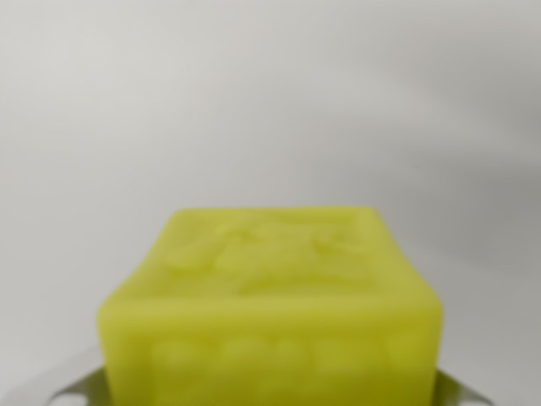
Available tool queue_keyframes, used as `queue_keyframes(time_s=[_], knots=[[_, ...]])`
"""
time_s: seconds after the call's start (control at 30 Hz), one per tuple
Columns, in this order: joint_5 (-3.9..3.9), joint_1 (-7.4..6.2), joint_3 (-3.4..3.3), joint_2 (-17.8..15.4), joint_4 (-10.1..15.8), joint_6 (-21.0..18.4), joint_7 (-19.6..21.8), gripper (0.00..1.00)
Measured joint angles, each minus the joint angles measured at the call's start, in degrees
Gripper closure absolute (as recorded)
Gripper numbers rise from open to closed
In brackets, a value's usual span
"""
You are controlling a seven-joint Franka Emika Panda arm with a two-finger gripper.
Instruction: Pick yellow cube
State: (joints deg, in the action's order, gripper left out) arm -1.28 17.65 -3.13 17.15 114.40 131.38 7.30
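Observation:
The yellow cube [270, 313] fills the lower middle of the wrist view, very close to the camera and out of focus, with a faint raised pattern on its top and front faces. My gripper [270, 393] sits around it. A metal finger [74, 386] shows at the cube's lower left, and the other one pokes out at its lower right. Both press against the cube's sides, so the gripper is shut on the cube. The fingertips are hidden below the frame's edge and behind the cube.
Behind the cube there is only a plain, pale grey-white surface [270, 101], blurred and featureless.

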Motion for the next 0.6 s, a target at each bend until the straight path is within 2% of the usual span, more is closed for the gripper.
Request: queue_keyframes(time_s=[0.6], knots=[[0.23, 0.01, 0.0, -2.44, -1.35, -3.79, 0.15, 1.0]])
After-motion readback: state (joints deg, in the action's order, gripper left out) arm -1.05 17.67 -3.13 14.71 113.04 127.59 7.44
